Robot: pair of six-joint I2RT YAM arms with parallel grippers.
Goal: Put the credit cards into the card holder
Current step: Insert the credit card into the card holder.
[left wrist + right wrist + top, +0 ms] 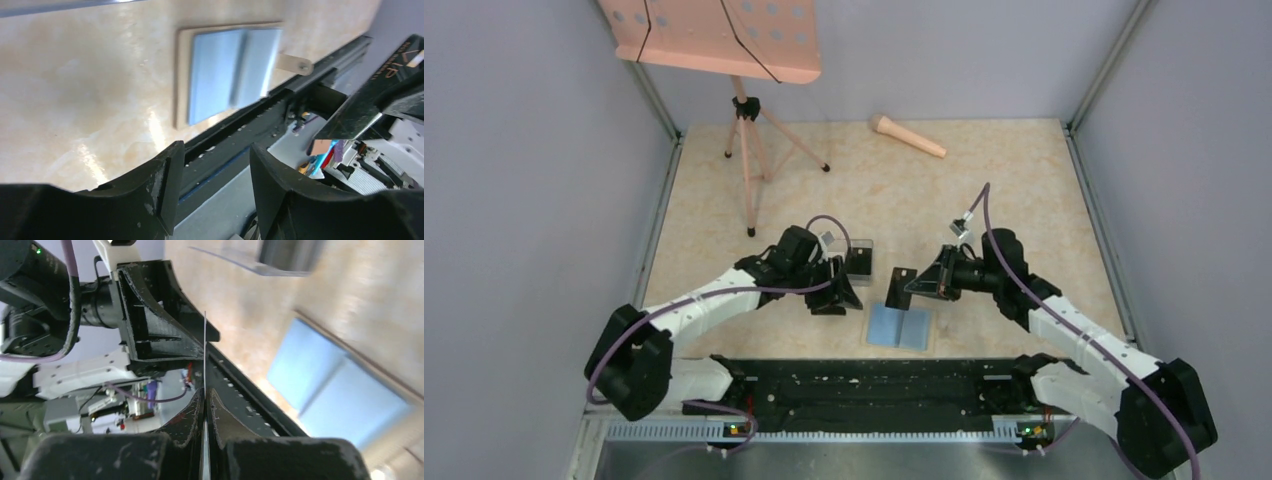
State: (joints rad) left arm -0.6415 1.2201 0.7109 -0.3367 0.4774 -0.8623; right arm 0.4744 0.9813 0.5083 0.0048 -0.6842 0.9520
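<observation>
Two robot arms reached inward over a beige, marble-patterned bench point(1024, 190). The card holder point(899, 326) lay opened flat near the front of the bench, between the two arms and just ahead of a black rail point(874, 385). Its light blue lining faced up as two smooth panels meeting at a centre fold, framed by a thin tan border. A small tan tab point(295, 64) with a snap dot stuck out from one side. Lying open like that, it seemed set to receive cards from above.

The right tool point(205, 392) was pinched together on a credit card point(204, 355), a thin, stiff, dark and glossy rectangle. In the right wrist view the card appeared edge-on, as a fine pale line rising from between the scuffed black fingers. It was held in the air near the holder's far edge, apart from it, probably so that one edge could be aimed at a pocket.

The left tool point(214, 155) stood with its fingers apart and nothing between them, just beside the card and to the left of the holder. It looked ready either to steady the holder or to move clear.

Behind the left tool sat a clear box point(859, 260) with dark contents that were hard to make out.
</observation>
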